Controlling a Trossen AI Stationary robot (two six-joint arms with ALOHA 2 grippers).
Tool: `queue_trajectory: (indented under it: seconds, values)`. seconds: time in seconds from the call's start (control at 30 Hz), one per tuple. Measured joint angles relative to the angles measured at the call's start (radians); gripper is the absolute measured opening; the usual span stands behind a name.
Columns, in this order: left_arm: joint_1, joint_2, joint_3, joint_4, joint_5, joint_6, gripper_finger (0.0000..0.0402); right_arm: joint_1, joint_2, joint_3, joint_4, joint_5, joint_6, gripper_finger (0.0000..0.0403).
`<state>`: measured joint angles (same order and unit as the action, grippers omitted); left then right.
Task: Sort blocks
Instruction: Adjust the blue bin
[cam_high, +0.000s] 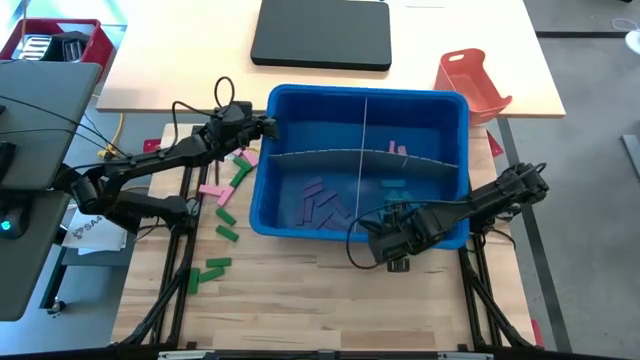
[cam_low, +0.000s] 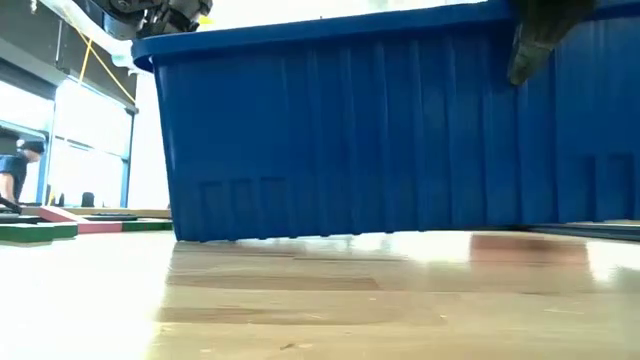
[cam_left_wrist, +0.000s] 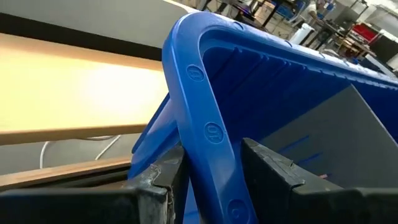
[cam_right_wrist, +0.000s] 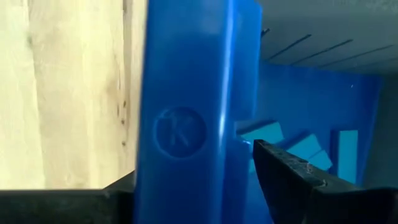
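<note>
Both arms are dark, jointed and slim, with black cables looping beside them. The left end effector (cam_left_wrist: 208, 186) has black, squared fingers (cam_left_wrist: 273, 171) with scuffed, chipped edges.

Bin (cam_low: 400, 130) — cut off at right edge, low view; contents hidden. Left pad (cam_right_wrist: 118, 186) — hidden behind rim.

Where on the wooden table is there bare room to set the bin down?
Free: the wood in front of the blue bin, between both arms. Crowded: the strip left of the bin, with pink blocks and green blocks beside the left gripper.
</note>
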<state>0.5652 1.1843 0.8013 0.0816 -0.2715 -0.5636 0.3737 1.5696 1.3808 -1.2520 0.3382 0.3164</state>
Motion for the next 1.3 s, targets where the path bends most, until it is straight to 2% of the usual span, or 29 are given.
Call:
queue_trajectory:
  seconds: [0.23,0.47,0.8,0.9,0.97,1.03,1.07,1.1,1.13,1.23,1.3]
  values:
    - [0.013,-0.013,-0.002,0.015,-0.050,0.026,0.0124,-0.081,-0.003,0.021,-0.017,0.005,-0.211,0.0177]
    - [0.051,-0.013,-0.002,0.037,-0.151,0.106,0.0123,-0.241,-0.007,0.021,0.002,-0.009,-0.415,0.0173]
    - [0.166,0.046,0.002,0.098,-0.127,0.135,0.0124,-0.500,-0.010,0.023,0.044,-0.176,-0.649,0.0174]
    - [0.189,0.100,0.002,0.175,-0.120,0.132,0.0125,-0.576,-0.013,0.002,0.062,-0.246,-0.697,0.0174]
    - [0.198,0.145,-0.001,0.244,-0.122,0.184,0.0124,-0.623,-0.013,-0.026,0.086,-0.280,-0.709,0.0174]
    - [0.194,0.184,0.002,0.339,-0.036,0.215,0.0122,-0.670,-0.010,-0.059,0.090,-0.310,-0.692,0.0176]
    - [0.186,0.203,0.008,0.391,0.010,0.231,0.0121,-0.687,-0.007,-0.083,0.052,-0.300,-0.664,0.0151]
    - [0.181,0.224,0.008,0.428,0.070,0.237,0.0120,-0.705,-0.005,-0.092,0.046,-0.254,-0.659,0.0106]
    - [0.179,0.250,0.005,0.479,0.117,0.247,0.0119,-0.727,-0.008,-0.102,0.059,-0.221,-0.674,0.0084]
    - [0.174,0.303,0.008,0.590,0.134,0.231,0.0112,-0.771,-0.011,-0.137,0.076,-0.131,-0.719,0.0067]
    - [0.164,0.318,0.025,0.589,0.125,0.224,0.0106,-0.792,-0.012,-0.151,0.079,-0.116,-0.718,0.0067]
